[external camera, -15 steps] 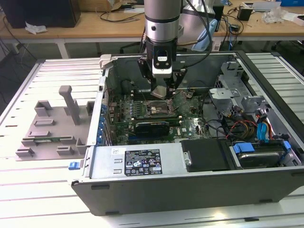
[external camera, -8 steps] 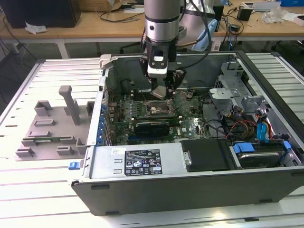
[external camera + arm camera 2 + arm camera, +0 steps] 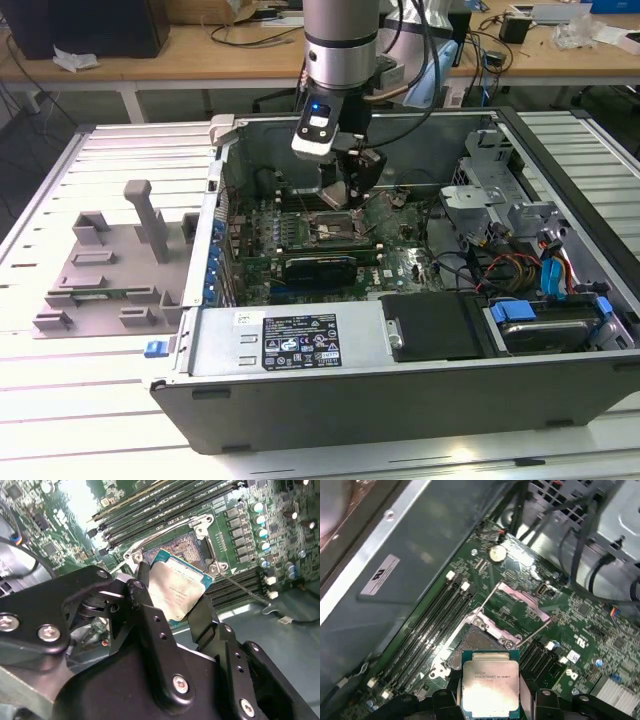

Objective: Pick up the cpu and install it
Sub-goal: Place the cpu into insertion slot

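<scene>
Behind the claw [image 3: 172,591], cpu [image 3: 176,584] side edges

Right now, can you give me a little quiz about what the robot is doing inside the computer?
1. True or false: the tool is gripping the chip.
2. Inside the computer case, the chip is: A) seated in the socket; B) held in the air close to the socket; C) lying flat beside it.
3. Fill in: the socket's metal cover is flipped ____.

Key: 1 true; 2 B; 3 open.
</scene>
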Motion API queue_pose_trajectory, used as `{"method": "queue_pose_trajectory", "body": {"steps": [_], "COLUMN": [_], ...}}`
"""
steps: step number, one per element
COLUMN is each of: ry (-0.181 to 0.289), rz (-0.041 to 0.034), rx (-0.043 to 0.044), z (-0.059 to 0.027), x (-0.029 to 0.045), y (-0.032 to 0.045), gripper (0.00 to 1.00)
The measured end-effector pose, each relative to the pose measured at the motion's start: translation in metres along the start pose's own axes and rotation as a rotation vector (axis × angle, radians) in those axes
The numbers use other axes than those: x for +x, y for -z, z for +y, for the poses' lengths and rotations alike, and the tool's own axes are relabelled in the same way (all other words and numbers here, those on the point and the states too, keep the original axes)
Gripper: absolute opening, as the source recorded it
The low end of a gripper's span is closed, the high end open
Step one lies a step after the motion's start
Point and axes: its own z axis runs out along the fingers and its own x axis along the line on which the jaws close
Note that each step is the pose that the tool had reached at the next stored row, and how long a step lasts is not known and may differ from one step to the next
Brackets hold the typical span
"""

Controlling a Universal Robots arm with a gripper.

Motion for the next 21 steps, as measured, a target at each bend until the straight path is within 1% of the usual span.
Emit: {"method": "queue_pose_trajectory", "body": {"steps": [4,5,6,7,8,9,12,14,15,16,17,21], "ry": [-0.067,-0.137,-0.188,-0.225,-0.272,-0.330,-0.462,-0.496,-0.522,-0.534,-0.542,-0.537], "rz": [-0.0030,-0.0062,-0.0086,-0.0102,-0.0124,-0.0150,-0.0211,-0.0226,-0.0239,-0.0244,-0.0248,-0.0246], "rx": [0.0007,0.0014,0.0019,0.0022,0.0027,0.0032,0.0046,0.0049,0.0052,0.0053,0.0053,0.0053], "z": [0.0000,0.0000,0.0000,0.0000,0.0000,0.0000,0.0000,0.0000,-0.0001,-0.0001,-0.0001,-0.0002], "x": [0.0000,0.0000,0.0000,0.0000,0.0000,0.0000,0.0000,0.0001,0.0000,0.0000,0.0001,0.0004], "y": [-0.0001,-0.0002,-0.0003,-0.0004,-0.0005,-0.0006,-0.0009,-0.0014,-0.0021,-0.0025,-0.0034,-0.0096], "gripper": [0.55,0.55,0.55,0.55,0.55,0.55,0.55,0.55,0.55,0.55,0.55,0.55]}}
